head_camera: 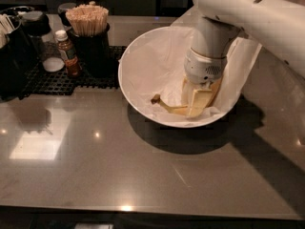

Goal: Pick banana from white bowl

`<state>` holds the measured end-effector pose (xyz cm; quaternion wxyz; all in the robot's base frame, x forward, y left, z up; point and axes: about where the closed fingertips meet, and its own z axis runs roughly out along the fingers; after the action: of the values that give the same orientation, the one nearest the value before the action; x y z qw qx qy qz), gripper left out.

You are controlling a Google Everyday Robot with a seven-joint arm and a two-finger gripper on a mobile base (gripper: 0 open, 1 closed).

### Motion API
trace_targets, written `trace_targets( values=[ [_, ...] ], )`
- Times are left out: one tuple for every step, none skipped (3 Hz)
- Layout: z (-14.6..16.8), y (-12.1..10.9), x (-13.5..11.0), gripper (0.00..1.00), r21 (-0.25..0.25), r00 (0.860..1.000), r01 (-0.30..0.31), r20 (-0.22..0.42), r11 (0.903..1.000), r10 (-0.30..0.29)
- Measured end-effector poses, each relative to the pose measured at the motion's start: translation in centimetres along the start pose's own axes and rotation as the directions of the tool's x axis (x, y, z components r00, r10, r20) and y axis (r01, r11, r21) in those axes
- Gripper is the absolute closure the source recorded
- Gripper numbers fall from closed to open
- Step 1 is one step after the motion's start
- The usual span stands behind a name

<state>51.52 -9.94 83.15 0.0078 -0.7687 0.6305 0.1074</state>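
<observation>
**Camera view**

**Item: banana.**
- Position: it is lying on the paper at the bottom of the bowl, close to the bowl's near wall.
- Its dark stem tip is pointing toward the bowl's left side. Its middle is running under the gripper, and its other end is showing to the right of the gripper.

**Handling (judged).**
- It is likely light, with soft flesh under a pliant skin, so a hard squeeze is risking a bruise or a split.
- The skin is probably offering fair friction.
- The loose paper beneath is liable to slide or lift along with it.
- The best hold is looking like the thick middle of the curve, taken across its narrow width. The stem is too thin and too weak to hold.

**Appearance.**
- It is showing yellow and curved, with brownish marking and a dark brown stem tip.
- Only the stem part and the far end are showing.

**Gripper.**
- It is reaching down from the white arm into the right half of the bowl, low over the banana's middle.
- Whether it is gripping the banana or standing apart from it cannot be told.

**Bowl.**
- It is white, round and shallow, and is standing on the dark worktop.
- The paper is sticking out over the bowl's right rim.

**Left of the bowl.**
- A black mat is carrying a cup of wooden sticks and a small bottle.
</observation>
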Motion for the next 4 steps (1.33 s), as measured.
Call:
trace_targets(
  values=[
    [0.0, 0.0, 0.0, 0.58, 0.000, 1.000, 0.000, 0.000, 1.0000, 0.000],
    [-0.1, -0.4, -0.1, 0.52, 0.013, 1.000, 0.002, 0.000, 0.9999, -0.002],
    [-0.2, -0.7, -0.2, 0.37, 0.018, 1.000, 0.006, -0.005, 0.9998, -0.006],
    [-0.6, -1.0, -0.3, 0.36, 0.025, 1.000, 0.010, -0.014, 0.9996, -0.010]
  ],
)
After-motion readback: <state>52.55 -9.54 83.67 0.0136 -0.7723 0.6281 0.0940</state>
